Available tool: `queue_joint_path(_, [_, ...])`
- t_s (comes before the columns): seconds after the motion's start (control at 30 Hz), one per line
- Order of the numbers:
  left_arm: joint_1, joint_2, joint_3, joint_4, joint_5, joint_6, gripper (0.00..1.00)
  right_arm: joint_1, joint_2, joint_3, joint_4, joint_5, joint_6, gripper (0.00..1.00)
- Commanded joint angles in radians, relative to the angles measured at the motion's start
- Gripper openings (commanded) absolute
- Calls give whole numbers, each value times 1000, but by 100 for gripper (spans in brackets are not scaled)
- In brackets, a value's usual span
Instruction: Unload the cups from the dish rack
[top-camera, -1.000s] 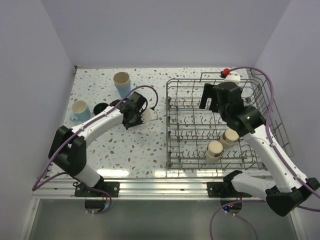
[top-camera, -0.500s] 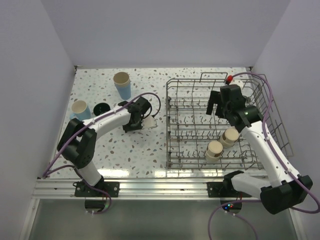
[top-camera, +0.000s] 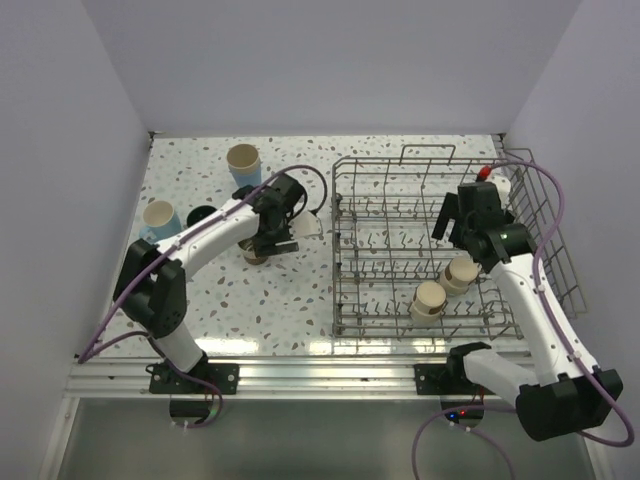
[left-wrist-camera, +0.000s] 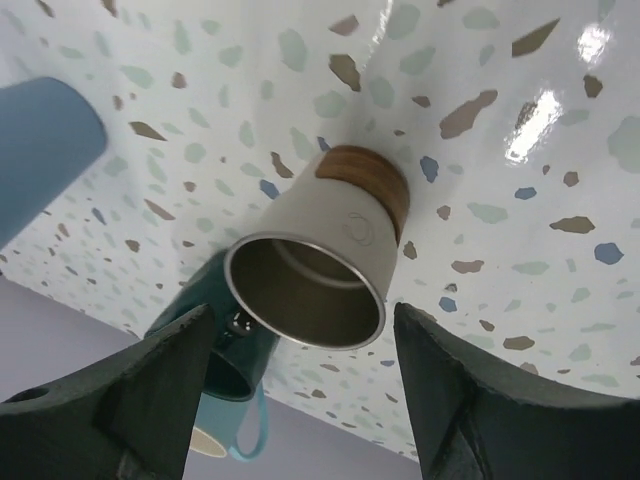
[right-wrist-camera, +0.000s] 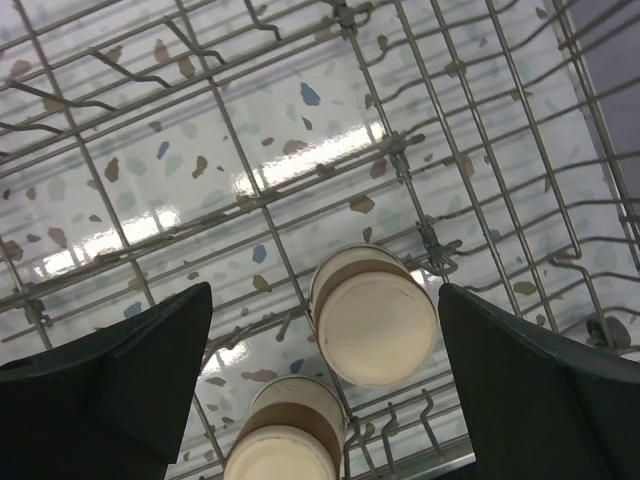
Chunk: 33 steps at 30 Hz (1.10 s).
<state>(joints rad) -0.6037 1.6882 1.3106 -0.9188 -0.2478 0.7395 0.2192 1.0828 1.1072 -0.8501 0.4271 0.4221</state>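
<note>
Clear in left wrist, masked from above — beige cup (left-wrist-camera: 315, 265) upright on counter (left-wrist-camera: 500, 230) inside released left tool (left-wrist-camera: 300, 320); right tool (right-wrist-camera: 322, 295) unclenched above rack (right-wrist-camera: 390, 143).

Robot lab cell — bare lilac walls (top-camera: 330, 60), speckled tabletop (top-camera: 290, 295), left arm (top-camera: 200, 240) and right arm (top-camera: 535, 300) on aluminium rail (top-camera: 320, 372).

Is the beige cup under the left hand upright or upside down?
Upright. The beige cup stands on its brown base on the table, its open mouth facing up at the left hand.
</note>
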Motion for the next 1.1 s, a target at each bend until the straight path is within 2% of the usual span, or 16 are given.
queue_joint_path(0.0, [-4,-93,116,-40,94,-32,76,-40,-64,-52,-30,35,69,98])
queue_joint_path(0.13, [-2,-186,122,30,163,-87,81,-86,-99,-115,-52,16,124,98])
queue_joint_path(0.27, [12,-289,52,206,180,-201,87,-104,-125,-158,-73,19,194,98])
queue_joint_path(0.33, [48,-338,35,259,217,-241,90,-104,-142,-193,-57,4,227,98])
queue_joint_path(0.4, [108,-373,13,337,267,-311,99,-103,-158,-214,-29,-7,245,98])
queue_joint_path(0.5, [203,-404,-2,414,337,-388,100,-104,-152,-248,-7,4,268,98])
queue_joint_path(0.63, [234,-439,-28,474,323,-417,100,-107,-133,-289,32,4,276,97])
queue_joint_path(0.87, [234,-443,-43,479,329,-419,100,-107,-112,-340,95,6,282,82])
queue_joint_path(0.9, [234,-441,-43,475,334,-419,100,-109,-112,-345,100,7,280,75])
queue_joint_path(1.0, [234,-441,-43,471,343,-414,100,-107,-116,-362,118,-5,279,70])
queue_joint_path(1.07, [234,-441,-43,468,347,-416,100,-107,-121,-371,121,-7,277,59])
